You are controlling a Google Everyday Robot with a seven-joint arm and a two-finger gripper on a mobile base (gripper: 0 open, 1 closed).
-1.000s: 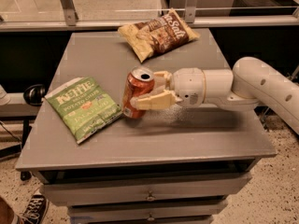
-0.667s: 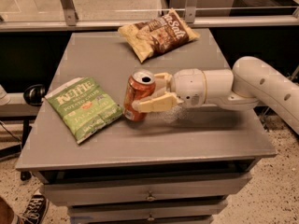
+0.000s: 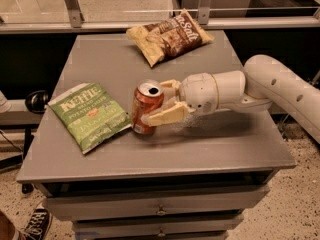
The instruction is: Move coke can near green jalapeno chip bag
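Observation:
The coke can (image 3: pixel 145 106), red-orange with a silver top, stands upright near the middle of the grey cabinet top (image 3: pixel 215 144). It is just right of the green jalapeno chip bag (image 3: pixel 90 114), which lies flat at the left front; the can's base is at the bag's right corner. My gripper (image 3: pixel 159 102) reaches in from the right on a white arm. Its tan fingers (image 3: pixel 167 115) are opening around the can, one in front and one behind.
A yellowish-tan and brown chip bag (image 3: pixel 167 36) lies at the back of the cabinet top. Drawers (image 3: pixel 160 211) are below the front edge. A rail and glass run behind the cabinet. A shoe (image 3: pixel 35 224) shows on the floor at the lower left.
The gripper and the can have moved slightly down and left, ending closer to the green bag. The bags have not moved.

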